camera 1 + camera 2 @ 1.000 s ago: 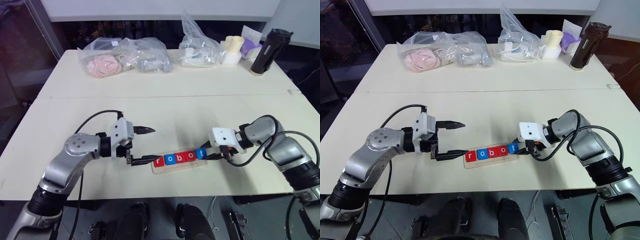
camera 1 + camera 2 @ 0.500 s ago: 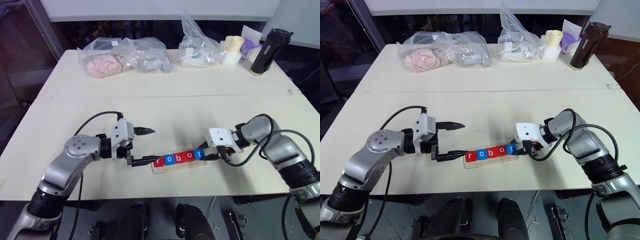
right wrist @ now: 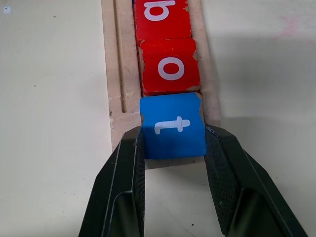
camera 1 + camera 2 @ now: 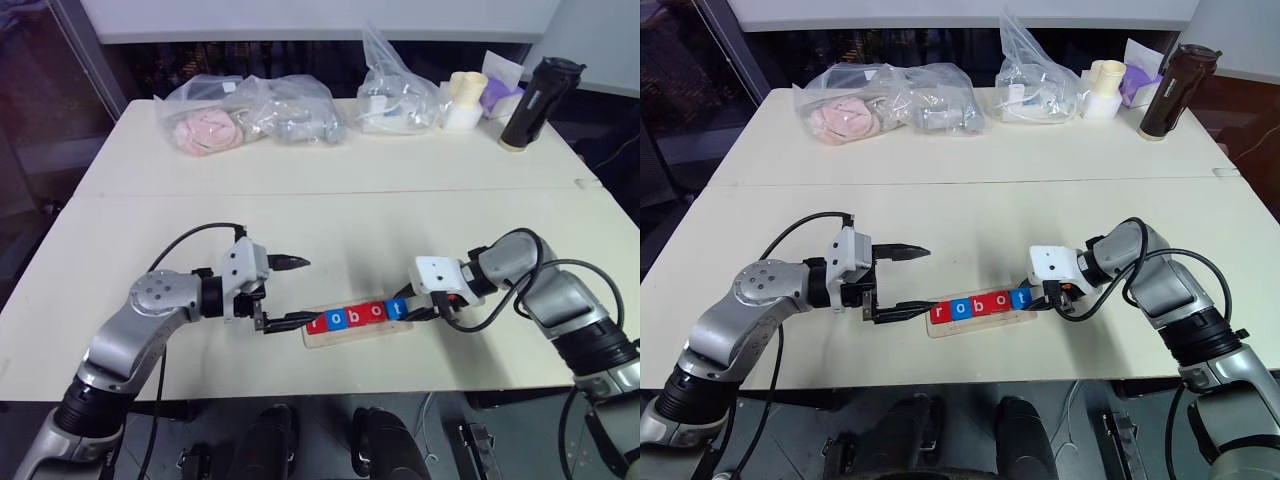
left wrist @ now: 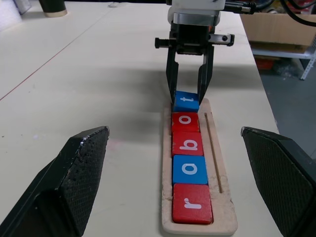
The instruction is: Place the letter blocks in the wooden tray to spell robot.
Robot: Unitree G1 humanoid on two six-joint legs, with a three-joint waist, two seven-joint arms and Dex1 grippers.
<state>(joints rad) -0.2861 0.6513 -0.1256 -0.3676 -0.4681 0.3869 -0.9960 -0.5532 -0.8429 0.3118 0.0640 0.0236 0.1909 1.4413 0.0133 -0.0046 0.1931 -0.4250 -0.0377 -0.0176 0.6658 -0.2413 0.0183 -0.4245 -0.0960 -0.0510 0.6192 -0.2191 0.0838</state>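
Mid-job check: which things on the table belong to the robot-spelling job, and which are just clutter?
Job:
- letter blocks, all five in a row reading r, o, b, o, t
- wooden tray
- right gripper, shut on the blue t block

Lying about, far side of the table:
- plastic bags
- black bottle
- cream holder

Left tool (image 4: 287, 292) gapes wide; right tool (image 3: 174, 148) is clamped tight.

head cams: I am looking down over the counter (image 4: 330, 200) | wrist cams: both are facing each other close along the wooden tray (image 5: 217, 148), sharing its blocks
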